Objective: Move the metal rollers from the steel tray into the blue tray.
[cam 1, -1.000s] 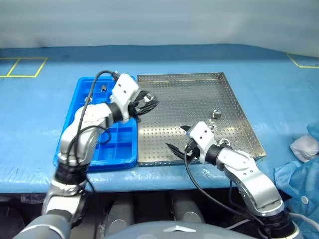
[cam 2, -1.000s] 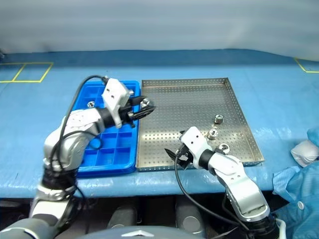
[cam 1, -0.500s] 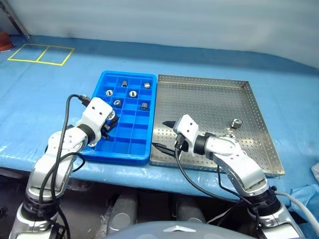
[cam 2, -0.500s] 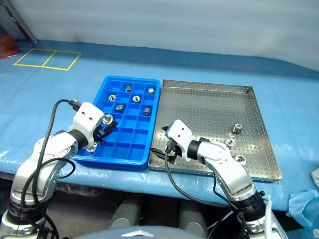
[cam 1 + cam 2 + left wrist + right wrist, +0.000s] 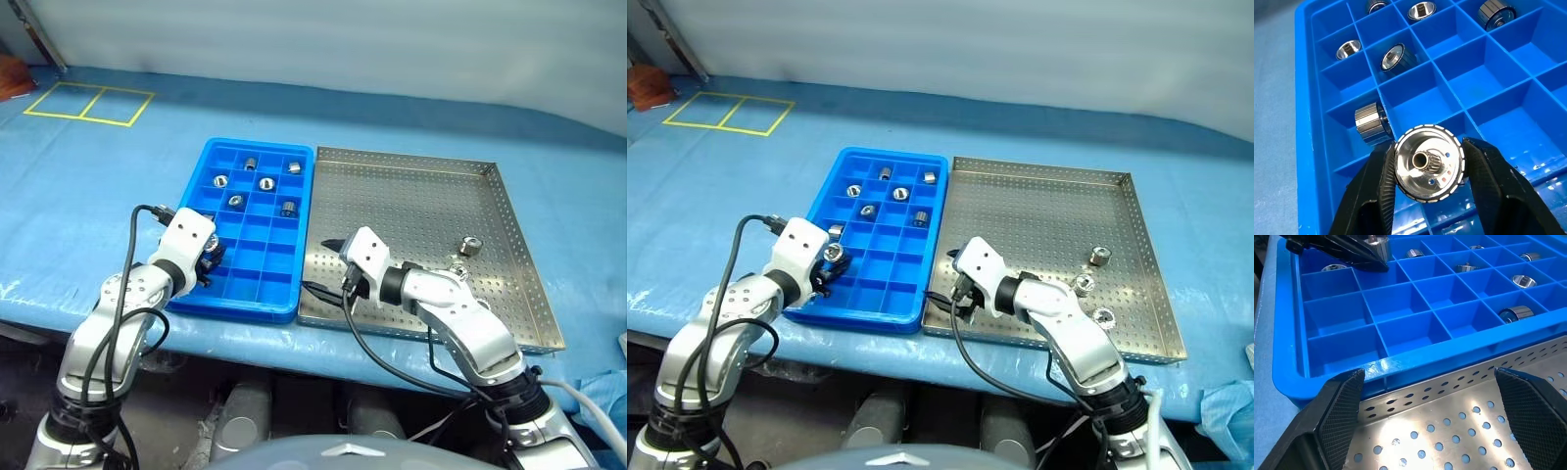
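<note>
Left gripper [image 5: 1427, 169] holds a metal roller [image 5: 1429, 163] over the blue tray [image 5: 223, 297]; right gripper [image 5: 1430, 416] gapes wide above the steel tray [image 5: 411, 201].

1. A blue sheet [image 5: 118, 176] is spread over the bench.
2. Yellow taped rectangles [image 5: 88, 102] are marked near its far left corner.
3. A reddish-brown object [image 5: 649, 83] is seen at that far left edge.

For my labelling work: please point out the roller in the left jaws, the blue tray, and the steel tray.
roller [image 5: 1428, 163], left wrist view, its shiny end face.
blue tray [image 5: 228, 309], left eye view, near rim.
steel tray [image 5: 402, 201], left eye view, bare perforated floor.
</note>
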